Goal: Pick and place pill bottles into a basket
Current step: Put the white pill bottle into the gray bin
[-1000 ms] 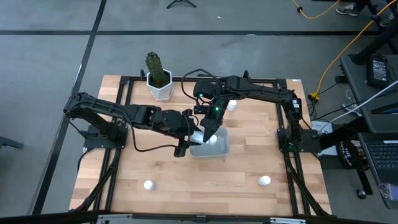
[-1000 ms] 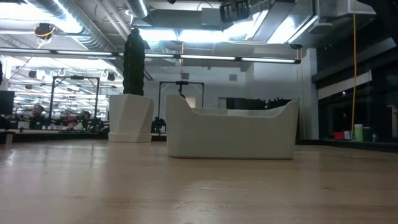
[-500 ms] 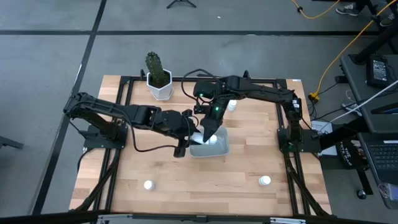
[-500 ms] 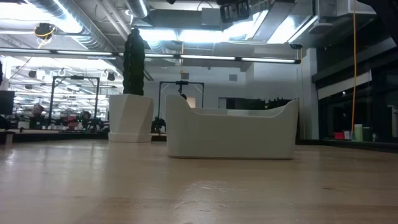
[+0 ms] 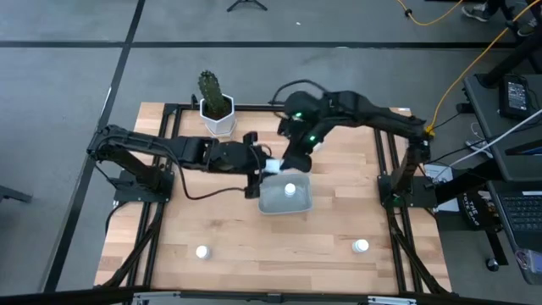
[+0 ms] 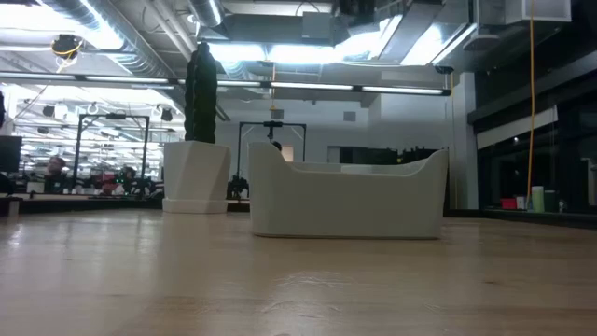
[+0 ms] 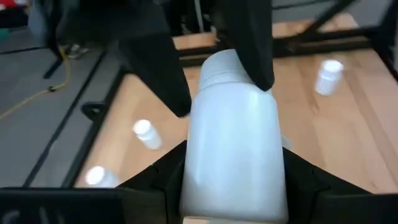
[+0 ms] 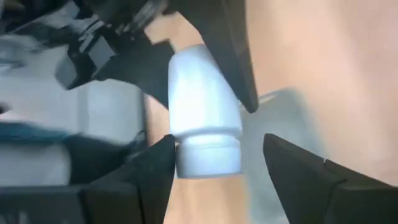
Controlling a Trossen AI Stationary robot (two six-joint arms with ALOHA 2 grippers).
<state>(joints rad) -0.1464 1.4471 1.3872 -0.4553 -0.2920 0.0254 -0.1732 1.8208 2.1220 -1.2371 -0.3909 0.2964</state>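
My left gripper [image 5: 266,167] is shut on a white pill bottle [image 7: 233,143] just off the far left corner of the pale basket [image 5: 285,202]. My right gripper [image 5: 293,161] is open, its fingers standing on either side of the same bottle's cap [image 8: 209,155]. A second bottle [image 5: 290,190] lies inside the basket. Two more bottles stand on the table at the near left [image 5: 201,252] and the near right [image 5: 362,246]. The low view shows the basket [image 6: 345,201] resting on the table, with no gripper in sight. My left gripper pinches the bottle's body [image 7: 205,186] between its two fingers, coming level from the table's left. The bottle lies along the fingers, its cap [image 7: 217,65] pointing away from the gripper. My right gripper has one finger [image 8: 152,168] close against the cap; I cannot tell whether it touches.
A white hexagonal pot with a cactus [image 5: 217,110] stands at the far left, also in the low view [image 6: 196,177]. The left wrist view shows more loose bottles [image 7: 329,76] [image 7: 145,132] on the table beyond. Black frame rails run along the table's edges.
Both grippers have gone toward the table's far edge, from over the basket's left side to its far left corner. The held bottle has gone with them. The right arm has swung its elbow toward the far right. The bottle inside the basket has stayed.
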